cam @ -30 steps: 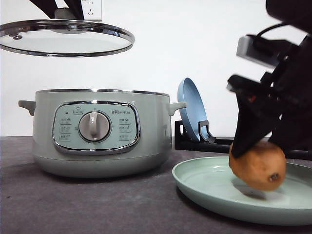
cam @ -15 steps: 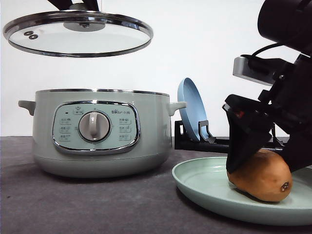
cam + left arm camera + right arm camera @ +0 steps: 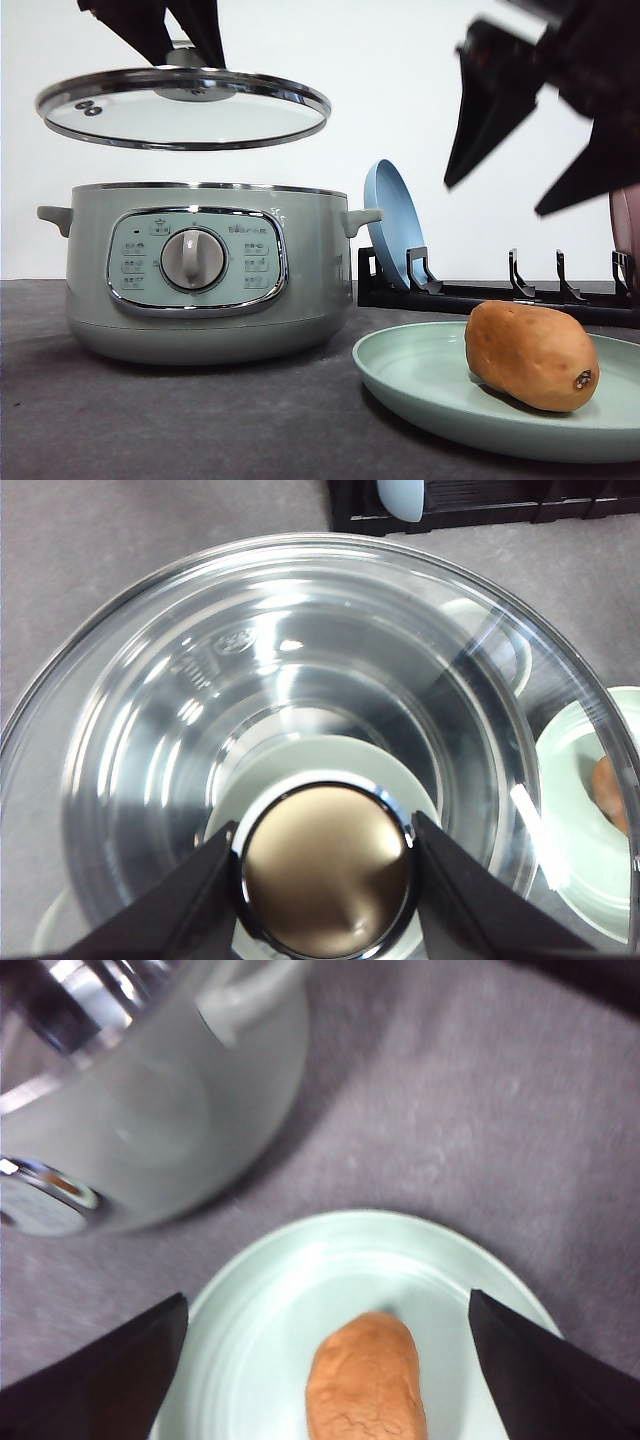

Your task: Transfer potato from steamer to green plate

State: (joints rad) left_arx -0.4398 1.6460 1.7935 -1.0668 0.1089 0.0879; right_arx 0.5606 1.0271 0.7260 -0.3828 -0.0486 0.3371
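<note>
**Obs.:** Orange-brown and oval, the smooth matte potato [image 3: 531,356] lay on its side on the wide, shallow, pale mint-green plate [image 3: 420,385], dark spot toward the camera. Half a second before, the right gripper [image 3: 528,160] was down around it; now it had lifted well above, nothing between its fingers.

**Check:** Meaning for the task?

**Obs.:** Judged: transfer complete. Potato rested free on the plate, out of the round sage-green steamer pot [image 3: 205,270], which stood just beside the plate on the grey table [image 3: 200,420].

**Check:** Right fingers, how wide?

**Obs.:** Spread wide. In the right wrist view both dark fingertips [image 3: 100,1370] flanked the plate's edges, with the potato centred between and below, untouched.

**Check:** Left side?

**Obs.:** Left gripper [image 3: 170,35] was clamped on the knob [image 3: 325,870] of the round glass lid with steel rim [image 3: 185,105], holding it level in the air above the pot. Compared with the earlier frames, the lid had drifted right and lower, nearer over the pot.

**Check:** Remaining?

**Obs.:** Probably only replacing the lid. Blue plate [image 3: 393,225] stood upright in the black rack [image 3: 480,295] behind.
</note>
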